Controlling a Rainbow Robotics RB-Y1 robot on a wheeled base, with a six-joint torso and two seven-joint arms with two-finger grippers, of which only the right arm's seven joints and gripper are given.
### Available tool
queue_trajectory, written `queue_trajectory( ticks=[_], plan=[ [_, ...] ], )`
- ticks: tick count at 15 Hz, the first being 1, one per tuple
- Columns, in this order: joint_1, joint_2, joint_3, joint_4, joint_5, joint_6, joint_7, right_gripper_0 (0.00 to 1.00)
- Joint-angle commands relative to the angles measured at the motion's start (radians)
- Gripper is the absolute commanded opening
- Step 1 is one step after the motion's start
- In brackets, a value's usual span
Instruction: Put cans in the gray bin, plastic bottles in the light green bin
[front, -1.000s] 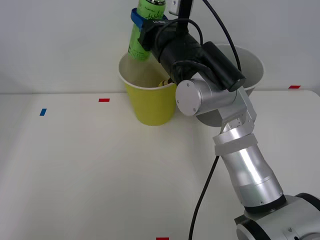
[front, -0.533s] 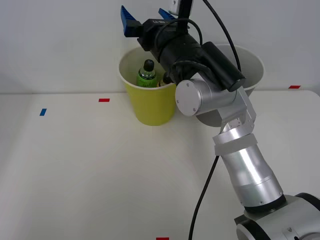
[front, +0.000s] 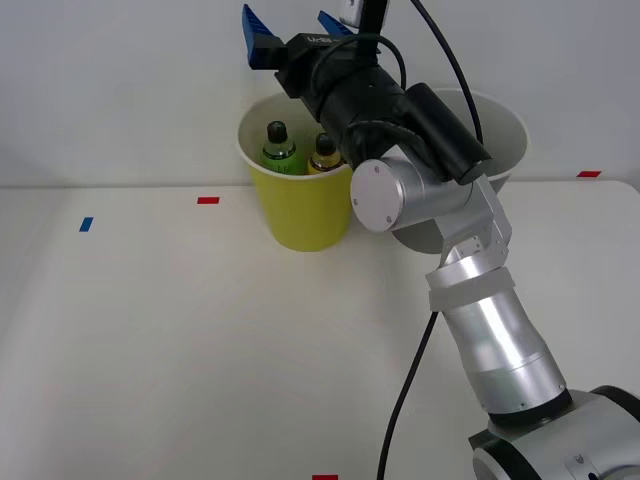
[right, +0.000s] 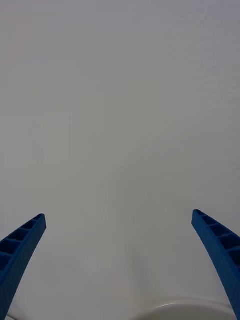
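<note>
The light green bin (front: 297, 215) stands at the back of the table. Two plastic bottles stand upright inside it, a green one (front: 277, 148) and a yellowish-amber one (front: 324, 155), both black-capped. My right gripper (front: 292, 22) hangs open just above the bin's rim, with nothing between its blue fingers (right: 20, 250). The gray bin (front: 500, 135) sits to the right of the green one, mostly hidden behind my arm. In the right wrist view a curved strip of white rim (right: 180, 307) shows between the fingers, under the bare wall. No cans are in sight.
Small red tape marks (front: 208, 200) and a blue one (front: 86, 224) lie on the white table (front: 180, 340). A white wall rises right behind the bins. A black cable (front: 410, 380) hangs along my arm.
My gripper opened and let go of the green bottle, which dropped into the light green bin and now stands upright beside the amber one. The arm has hardly moved.
</note>
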Motion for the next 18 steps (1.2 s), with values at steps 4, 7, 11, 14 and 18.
queue_trajectory(
  ticks=[4,7,11,14,18],
  plan=[
    [0.001,0.000,0.000,0.000,-0.003,-0.031,0.002,1.00],
    [0.018,0.000,0.028,-0.008,-0.003,-0.118,0.011,1.00],
    [0.112,-0.045,0.080,-0.074,-0.008,-0.201,0.002,1.00],
    [0.212,-0.099,0.086,-0.179,-0.011,-0.202,-0.001,1.00],
    [0.371,-0.156,0.086,-0.337,-0.008,-0.202,-0.004,1.00]
  ],
)
